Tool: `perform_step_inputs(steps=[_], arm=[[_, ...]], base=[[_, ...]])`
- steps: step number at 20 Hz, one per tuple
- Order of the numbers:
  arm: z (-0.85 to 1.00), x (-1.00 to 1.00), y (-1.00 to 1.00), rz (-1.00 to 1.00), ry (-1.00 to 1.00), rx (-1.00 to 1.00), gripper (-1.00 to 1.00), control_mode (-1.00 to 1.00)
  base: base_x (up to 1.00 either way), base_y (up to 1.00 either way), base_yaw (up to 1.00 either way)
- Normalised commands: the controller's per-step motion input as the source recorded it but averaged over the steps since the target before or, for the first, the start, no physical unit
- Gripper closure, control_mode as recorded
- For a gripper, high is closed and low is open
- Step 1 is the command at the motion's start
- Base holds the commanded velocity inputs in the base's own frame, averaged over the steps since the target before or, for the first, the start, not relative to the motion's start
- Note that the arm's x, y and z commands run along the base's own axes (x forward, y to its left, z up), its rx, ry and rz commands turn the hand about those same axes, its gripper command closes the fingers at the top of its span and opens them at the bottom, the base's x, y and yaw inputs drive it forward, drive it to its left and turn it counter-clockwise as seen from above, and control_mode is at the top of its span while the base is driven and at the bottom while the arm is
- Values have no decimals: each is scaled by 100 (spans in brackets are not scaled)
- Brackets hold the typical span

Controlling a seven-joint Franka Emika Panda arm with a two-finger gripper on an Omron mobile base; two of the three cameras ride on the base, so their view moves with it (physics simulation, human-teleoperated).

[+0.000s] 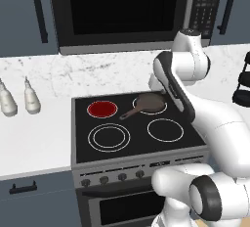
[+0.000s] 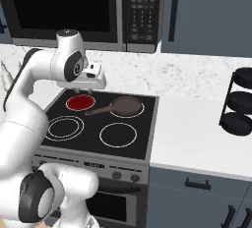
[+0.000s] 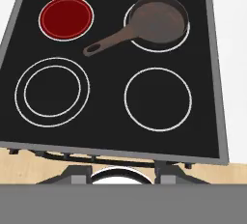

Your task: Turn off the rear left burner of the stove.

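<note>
The small round red-glowing rear left burner (image 1: pixel 102 108) is still lit, left of the brown frying pan (image 1: pixel 150 103) on the black glass-top stove (image 1: pixel 139 145). The tool (image 2: pixel 91 80) hovers high above; whether its fingers are apart I cannot tell. Judged step: approach. Next, descend between the red burner and the pan.

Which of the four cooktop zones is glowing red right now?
The rear left burner of the stove: a small disc filled solid red. The other three are only white outlines on black glass, and the rear right one has a brown skillet on it.
</note>
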Motion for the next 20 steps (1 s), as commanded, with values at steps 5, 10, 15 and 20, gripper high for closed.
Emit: perform_step_inputs(steps=[5, 10, 15, 20], arm=[[0, -12, 2, 0, 2, -1, -100, -100], [-21, -51, 71, 12, 0, -31, -100, -100], [-55, -71, 100, 28, 0, -57, -100, -100], [-63, -74, 100, 32, 1, -58, -100, -100]], base=[[0, 0, 0], [0, 0, 0], [0, 0, 0], [0, 0, 0]])
